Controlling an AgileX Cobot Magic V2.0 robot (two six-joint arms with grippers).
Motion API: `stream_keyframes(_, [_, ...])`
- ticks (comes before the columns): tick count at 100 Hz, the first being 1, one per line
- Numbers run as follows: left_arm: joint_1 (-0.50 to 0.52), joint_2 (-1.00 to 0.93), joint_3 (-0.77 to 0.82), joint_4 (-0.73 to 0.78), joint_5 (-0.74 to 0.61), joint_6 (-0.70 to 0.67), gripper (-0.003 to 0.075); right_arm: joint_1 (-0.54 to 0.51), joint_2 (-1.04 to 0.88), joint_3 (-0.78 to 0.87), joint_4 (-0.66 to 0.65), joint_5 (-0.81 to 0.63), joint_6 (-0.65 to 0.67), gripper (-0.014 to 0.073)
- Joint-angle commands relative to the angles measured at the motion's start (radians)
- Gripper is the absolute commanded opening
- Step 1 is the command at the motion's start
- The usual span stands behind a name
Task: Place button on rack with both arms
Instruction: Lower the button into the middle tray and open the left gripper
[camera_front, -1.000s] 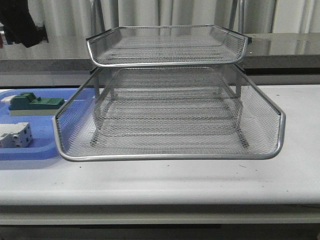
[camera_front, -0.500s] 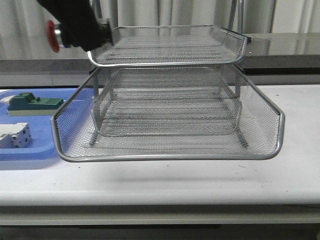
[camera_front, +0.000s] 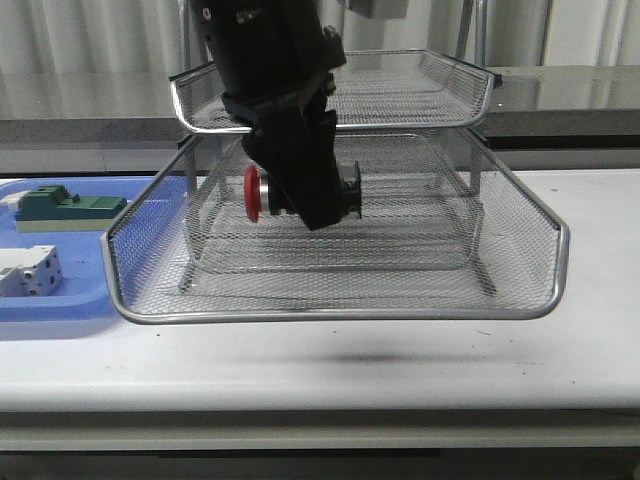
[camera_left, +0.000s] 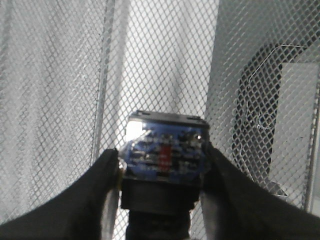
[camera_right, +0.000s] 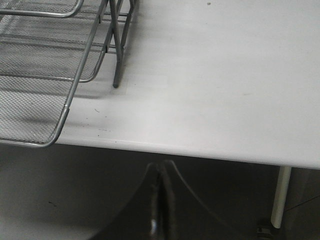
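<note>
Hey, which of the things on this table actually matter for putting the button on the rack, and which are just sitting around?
Part of the job:
button, held in the left claw
rack

Just lying about:
blue tray
green-topped block
white-grey block

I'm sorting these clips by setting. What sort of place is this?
Probably a lab or test bench, not an office: a plain white table against curtains, a wire-mesh rack set up as a prop, and a blue tray of electrical parts, with the left gripper holding the button.

Left arm (camera_front: 270, 80) bulky, black, jointed (matte shell); end effector (camera_front: 305, 190) black.
</note>
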Motion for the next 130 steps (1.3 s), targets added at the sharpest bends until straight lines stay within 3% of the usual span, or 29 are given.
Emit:
stream_keyframes(1, [-0.008,-0.036,-0.036,-0.014,-0.027,-0.012,0.0073,-0.006,0.008,-0.031,-0.004,-0.063,0.000,-0.0069])
stream_keyframes(21, [-0.008,-0.034,-0.041,-0.014,-0.032,-0.022,0.0329,-0.006,0.008,-0.031,-0.004,-0.063,0.000,-0.0069])
stream_keyframes(34, [-0.008,-0.034,-0.045,-0.008,-0.032,-0.033,0.0420,-0.006,0.008,-0.031,-0.004,-0.063,0.000,-0.0069])
stream_keyframes(63, [-0.008,-0.040,-0.046,-0.007,-0.022,-0.037,0.0426,-0.006,0.008,-0.031,-0.004,-0.063,0.000,-0.0069])
stream_keyframes(96, [0.004,-0.168,-0.047,0.006,0.008,-0.156,0.0426,-0.006,0.008,-0.031,-0.004,-0.063,0.000,-0.0069])
stream_keyframes(130, [0.149,-0.362,-0.034,0.141,0.145,-0.346,0.0421,-0.006,0.008,-0.031,-0.004,-0.063,0.000,-0.0069])
